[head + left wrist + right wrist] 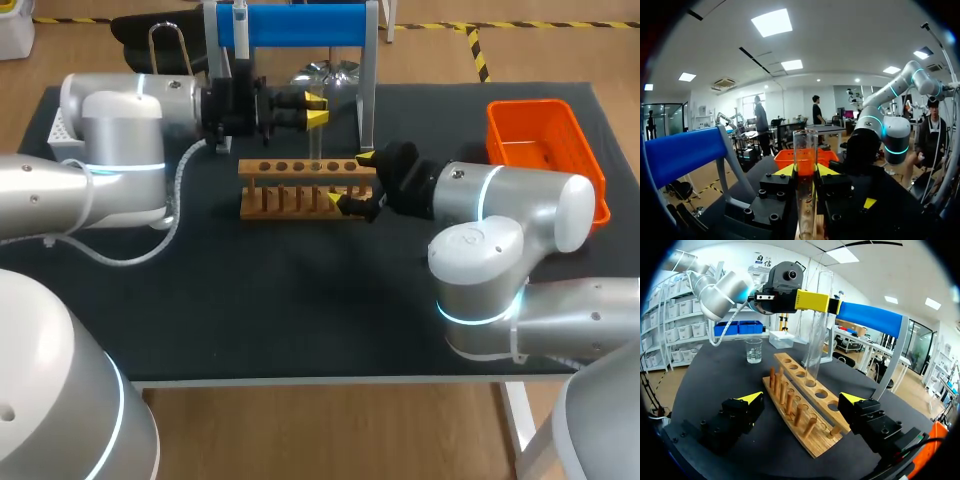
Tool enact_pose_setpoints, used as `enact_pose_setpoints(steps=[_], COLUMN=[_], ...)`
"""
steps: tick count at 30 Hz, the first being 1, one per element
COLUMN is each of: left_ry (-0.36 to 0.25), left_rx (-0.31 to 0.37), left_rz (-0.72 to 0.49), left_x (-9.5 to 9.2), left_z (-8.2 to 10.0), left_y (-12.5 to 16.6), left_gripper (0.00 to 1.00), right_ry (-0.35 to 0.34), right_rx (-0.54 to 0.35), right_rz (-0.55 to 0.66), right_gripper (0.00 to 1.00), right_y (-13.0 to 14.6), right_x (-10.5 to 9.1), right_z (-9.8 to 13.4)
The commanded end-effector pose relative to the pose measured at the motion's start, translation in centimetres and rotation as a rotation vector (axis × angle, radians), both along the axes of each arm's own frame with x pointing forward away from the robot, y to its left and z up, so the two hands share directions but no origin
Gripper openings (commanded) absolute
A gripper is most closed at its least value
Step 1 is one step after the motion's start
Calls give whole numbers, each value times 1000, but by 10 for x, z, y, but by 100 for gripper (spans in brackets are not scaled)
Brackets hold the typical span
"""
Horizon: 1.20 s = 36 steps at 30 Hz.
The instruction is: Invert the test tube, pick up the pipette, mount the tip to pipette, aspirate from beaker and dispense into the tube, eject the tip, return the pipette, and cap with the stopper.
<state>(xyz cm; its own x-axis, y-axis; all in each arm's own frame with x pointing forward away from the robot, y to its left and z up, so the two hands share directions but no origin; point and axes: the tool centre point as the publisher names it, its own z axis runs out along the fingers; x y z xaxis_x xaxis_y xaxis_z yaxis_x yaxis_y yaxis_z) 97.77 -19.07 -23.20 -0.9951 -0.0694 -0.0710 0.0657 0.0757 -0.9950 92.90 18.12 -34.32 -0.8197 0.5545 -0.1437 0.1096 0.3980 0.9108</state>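
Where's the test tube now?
Head view, middle: test tube upright, clamped in the fingers of the left gripper, lower end at a hole of the wooden rack.

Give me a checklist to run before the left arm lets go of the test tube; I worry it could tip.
1. Left gripper shut on the test tube: ok.
2. Tube upright, open end up: ok.
3. Tube's lower end seated in a hole of the rack: cannot tell; it meets a hole, but the depth is unclear.
4. Right gripper open, astride the rack's end, apart from the tube: ok.
5. Beaker standing apart from both arms: ok.
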Motion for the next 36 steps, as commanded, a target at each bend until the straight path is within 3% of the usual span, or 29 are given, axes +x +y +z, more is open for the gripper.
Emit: enact_pose_setpoints(steps=[1,36], left_ry=[10,35], left_rx=[10,20], left_rz=[9,-1], left_x=[-3,0], left_z=[1,-12], left_y=[3,-3], left_gripper=[0,0], right_ry=[4,4], right_rx=[-3,-3], right_rz=[2,2], right_gripper=[100,100], right_y=[-1,-1], right_x=[0,0], right_z=[1,1])
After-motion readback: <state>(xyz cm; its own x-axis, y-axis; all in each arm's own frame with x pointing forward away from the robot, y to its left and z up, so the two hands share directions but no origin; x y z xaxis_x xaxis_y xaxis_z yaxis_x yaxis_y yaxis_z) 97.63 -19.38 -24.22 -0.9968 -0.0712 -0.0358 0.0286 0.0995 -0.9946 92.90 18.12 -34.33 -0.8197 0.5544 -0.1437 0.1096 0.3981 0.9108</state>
